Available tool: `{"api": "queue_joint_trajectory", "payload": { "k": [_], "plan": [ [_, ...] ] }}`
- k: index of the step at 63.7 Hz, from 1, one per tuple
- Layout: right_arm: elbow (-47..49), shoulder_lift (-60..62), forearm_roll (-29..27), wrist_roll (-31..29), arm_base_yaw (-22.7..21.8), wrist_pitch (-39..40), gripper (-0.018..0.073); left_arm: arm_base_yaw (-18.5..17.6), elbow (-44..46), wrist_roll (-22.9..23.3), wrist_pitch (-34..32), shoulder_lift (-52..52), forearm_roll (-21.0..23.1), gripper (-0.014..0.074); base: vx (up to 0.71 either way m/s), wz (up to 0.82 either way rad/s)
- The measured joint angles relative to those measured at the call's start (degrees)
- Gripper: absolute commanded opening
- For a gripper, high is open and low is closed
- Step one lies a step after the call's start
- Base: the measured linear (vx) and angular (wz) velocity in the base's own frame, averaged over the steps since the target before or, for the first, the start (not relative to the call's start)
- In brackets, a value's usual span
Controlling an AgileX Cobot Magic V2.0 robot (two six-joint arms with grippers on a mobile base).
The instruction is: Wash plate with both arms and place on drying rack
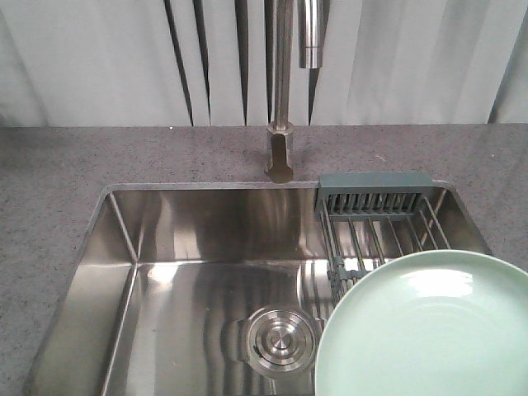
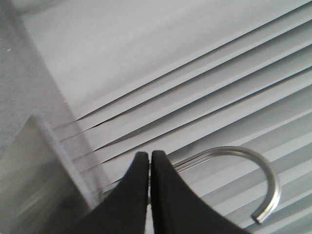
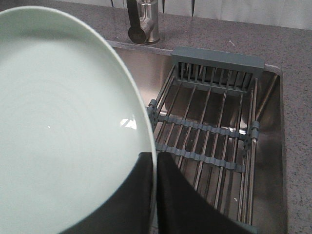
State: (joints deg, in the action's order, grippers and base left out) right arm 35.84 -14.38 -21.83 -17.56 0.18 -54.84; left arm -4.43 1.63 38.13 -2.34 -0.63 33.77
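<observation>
R gripper (image 3: 155, 163) is nearest in its wrist cam. Both fingers (image 3: 183, 204) are clamped on the plate (image 3: 63, 122) rim, one each side of the edge, w/ a gap only as wide as the rim. Plate fills 9–12 o'clock of that view, held in air, touching nothing else I can see. In front cam it sits at 4–5 o'clock, over the R side of the sink (image 1: 190, 239), overlapping the near end of the rack (image 3: 209, 126). No water seen from the tap.

Step, my read: holding the plate still on a one-edge pinch while the L arm moves; can't tell whether tap or rack is next. To do it well:
- Keep the pinch tight and hold still, since a one-edge hold lets the plate swing.
- Keep it clear of rack bars and sink wall until over target.
- If racking, let go only once it rests.

R wrist comes in from 6 o'clock, looking down and fwd across the rack.

L gripper (image 2: 149, 161) has its fingers pressed tip to tip w/ nothing between. It's angled up at the blinds (image 2: 170, 58), w/ the faucet (image 2: 234, 149) spout curve at 3–4 o'clock.

Farther off, the drain (image 1: 280, 340) is at 6 o'clock of the sink floor, the faucet base at 12, and the counter (image 1: 82, 157) all round.
</observation>
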Motion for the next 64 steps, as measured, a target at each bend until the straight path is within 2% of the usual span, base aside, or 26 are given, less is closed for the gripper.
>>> {"api": "queue_joint_trajectory", "payload": {
  "k": [7, 15, 19, 25, 35, 42, 52, 64],
  "plan": [
    [0.00, 0.00, 0.00, 0.00, 0.00, 0.00, -0.0002, 0.00, 5.20, -1.55, -0.06, 0.00, -2.32, 0.0141, 0.00, 0.00],
    [0.00, 0.00, 0.00, 0.00, 0.00, 0.00, -0.0002, 0.00, 11.77, -3.23, 0.03, 0.99, -6.37, 0.0311, 0.00, 0.00],
    [0.00, 0.00, 0.00, 0.00, 0.00, 0.00, -0.0002, 0.00, 15.28, -3.46, 0.53, 3.42, -8.10, 0.0400, 0.00, 0.00],
    [0.00, 0.00, 0.00, 0.00, 0.00, 0.00, -0.0002, 0.00, 19.21, -3.66, 2.34, 8.03, -10.53, 0.0479, 0.00, 0.00],
    [0.00, 0.00, 0.00, 0.00, 0.00, 0.00, -0.0002, 0.00, 24.69, -4.23, 7.72, 19.17, -14.38, 0.0495, 0.00, 0.00],
    [0.00, 0.00, 0.00, 0.00, 0.00, 0.00, -0.0002, -0.23, 28.89, -7.95, 10.03, 29.79, -15.14, 0.0476, 0.00, 0.00],
    [0.00, 0.00, 0.00, 0.00, 0.00, 0.00, -0.0002, -3.13, 35.79, -14.56, 12.16, 43.54, -14.43, 0.0463, 0.00, 0.00],
    [0.00, 0.00, 0.00, 0.00, 0.00, 0.00, -0.0002, -7.76, 45.62, -22.29, 12.28, 60.15, -10.75, 0.0463, 0.00, 0.00]
  ]
}}
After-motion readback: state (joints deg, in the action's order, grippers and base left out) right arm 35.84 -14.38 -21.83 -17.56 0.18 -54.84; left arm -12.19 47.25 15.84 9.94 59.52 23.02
